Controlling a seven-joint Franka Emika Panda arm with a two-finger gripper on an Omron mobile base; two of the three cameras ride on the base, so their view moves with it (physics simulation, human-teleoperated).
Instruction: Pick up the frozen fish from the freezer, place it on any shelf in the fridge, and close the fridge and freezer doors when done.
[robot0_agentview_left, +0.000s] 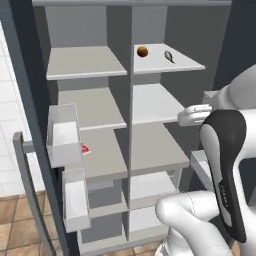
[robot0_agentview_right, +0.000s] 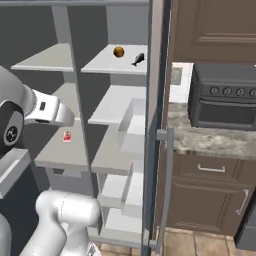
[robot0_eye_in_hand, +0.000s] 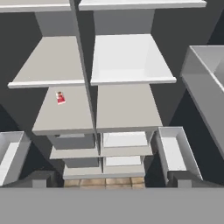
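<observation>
The frozen fish (robot0_agentview_left: 170, 57) is seen lying on the shelf (robot0_agentview_left: 177, 64), the uppermost whitish slab of the fridge (robot0_agentview_left: 155, 105), right of that slab's middle and about halfway back in the left base view. The orange-brown ball (robot0_agentview_left: 142, 51) rests on the same slab, apart from the fish and nearer the central divider. In the right base view the fish (robot0_agentview_right: 138, 60) appears as a small dark shape beside the ball (robot0_agentview_right: 118, 51); its details are too small to be made out.

Across the divider, the freezer (robot0_agentview_left: 87, 115) is shown with duller grey slabs. A small red-and-white packet (robot0_agentview_left: 85, 149) lies on its third slab from the top, partly hidden by a door bin in the left base view. The same packet (robot0_eye_in_hand: 61, 97) is seen whole in the hand view.

Both of the fridge and freezer doors (robot0_agentview_right: 156, 125) stand open. The grey bins (robot0_agentview_left: 64, 135) mounted on the inner face of the freezer door are seen from above, and nothing can be made out in them. The same holds for the bins (robot0_eye_in_hand: 175, 151) shown in the hand view.

The gripper (robot0_eye_in_hand: 109, 180) is seen at the bottom of the hand view with its dark fingertips (robot0_eye_in_hand: 38, 179) spread wide and nothing between them. It is held in front of the open compartments, well apart from the fish. In both base views only a part of the lower shelving is covered by the arm.
</observation>
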